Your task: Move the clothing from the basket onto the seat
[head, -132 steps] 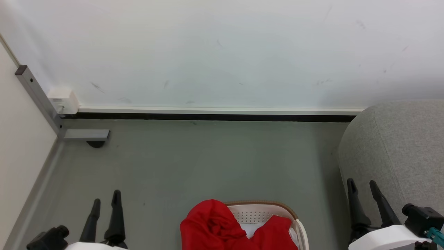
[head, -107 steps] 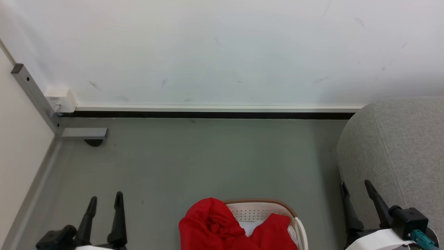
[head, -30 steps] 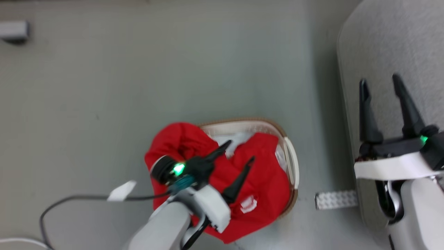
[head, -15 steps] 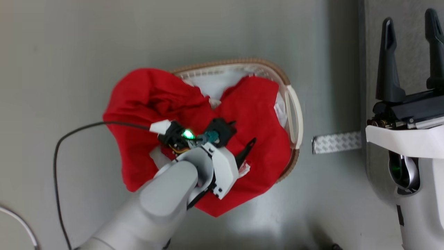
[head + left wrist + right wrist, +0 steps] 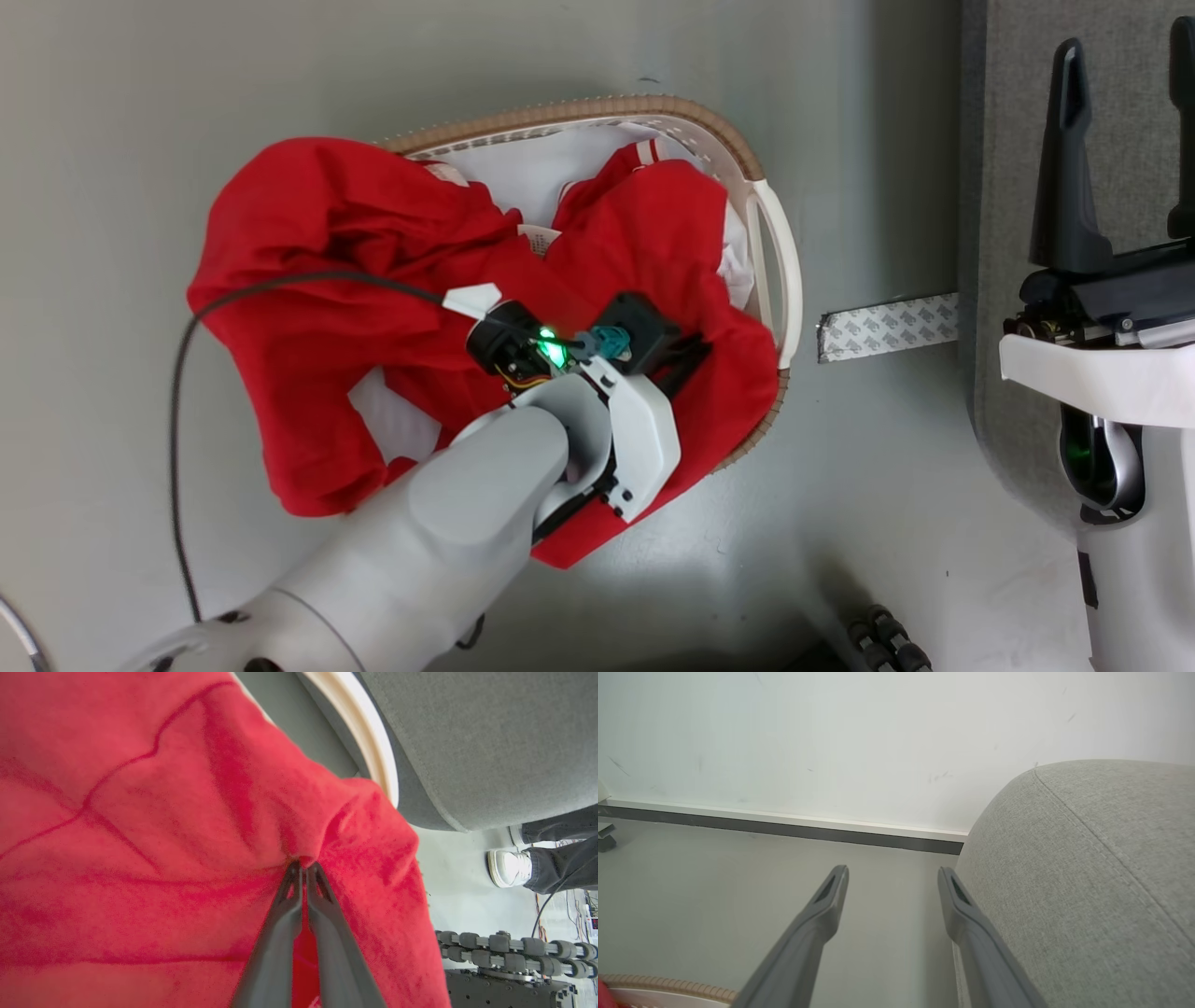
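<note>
Left hand (image 5: pixel 302 869) pinches a thin fold of clothing (image 5: pixel 140 826) over the basket (image 5: pixel 644 101) — the fold could slip, or the basket tip; right hand (image 5: pixel 893 877) spread wide beside it

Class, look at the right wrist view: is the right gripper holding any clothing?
No, the right gripper is open with nothing in it, beside the grey seat.

left gripper (image 5: pixel 302 868): we've got it pinched tight on the clothing (image 5: pixel 140 835)
right gripper (image 5: pixel 892 873): our fingers spread wide
</note>
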Motion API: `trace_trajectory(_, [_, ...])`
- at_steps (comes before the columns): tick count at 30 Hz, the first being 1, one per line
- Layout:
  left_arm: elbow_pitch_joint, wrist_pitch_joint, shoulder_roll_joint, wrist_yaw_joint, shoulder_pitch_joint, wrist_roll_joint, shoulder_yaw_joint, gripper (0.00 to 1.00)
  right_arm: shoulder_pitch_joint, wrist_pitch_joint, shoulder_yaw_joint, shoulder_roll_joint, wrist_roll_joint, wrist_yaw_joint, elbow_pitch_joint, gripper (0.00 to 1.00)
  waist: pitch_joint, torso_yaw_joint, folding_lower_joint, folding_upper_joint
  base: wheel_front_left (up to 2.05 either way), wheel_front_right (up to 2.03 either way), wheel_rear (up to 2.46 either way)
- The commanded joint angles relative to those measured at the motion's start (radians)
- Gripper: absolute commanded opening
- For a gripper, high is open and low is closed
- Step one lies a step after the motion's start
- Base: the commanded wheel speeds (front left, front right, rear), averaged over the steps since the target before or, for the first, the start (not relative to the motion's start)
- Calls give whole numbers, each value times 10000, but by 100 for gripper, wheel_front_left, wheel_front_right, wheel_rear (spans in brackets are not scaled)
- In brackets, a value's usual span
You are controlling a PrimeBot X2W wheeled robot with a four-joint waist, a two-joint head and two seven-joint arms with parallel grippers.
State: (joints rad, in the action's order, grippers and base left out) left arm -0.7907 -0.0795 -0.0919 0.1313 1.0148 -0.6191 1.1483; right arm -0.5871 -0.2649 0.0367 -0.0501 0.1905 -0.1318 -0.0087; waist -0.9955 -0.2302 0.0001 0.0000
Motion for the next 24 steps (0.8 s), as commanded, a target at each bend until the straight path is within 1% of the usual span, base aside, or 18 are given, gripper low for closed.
trace_trajectory(1, [-24,-80,-71,-12,128,-139,70,0,89,8,-39,-5,-27,21,-29,100,20,33,-1,0,0,0,0])
trace_trajectory(4, [-77,-435,-149,-12,282,-583,309,0,39,8,-116,-8,-96,21,90,100,224,165,-1,0,0,0,0])
trace_trajectory(9, [-33,-1019,-276,-12,166,-1402,481,0,204,8,-158,-10,-131,21,416,100,1085,501,-1,0,0,0,0])
trace_trajectory(13, [158,-1353,-431,-12,-176,-2101,516,0,417,8,-243,-13,-105,21,734,100,2074,804,-1,0,0,0,0])
trace_trajectory(19, [712,-1702,-860,-12,-1035,-3069,435,0,938,8,-326,-14,-187,21,1261,100,3758,1264,-1,0,0,0,0])
trace_trajectory(24, [1163,-1828,-1152,-28,-1736,-3383,58,0,1471,8,-430,-16,-218,21,1632,100,4963,1595,-1,0,0,0,0])
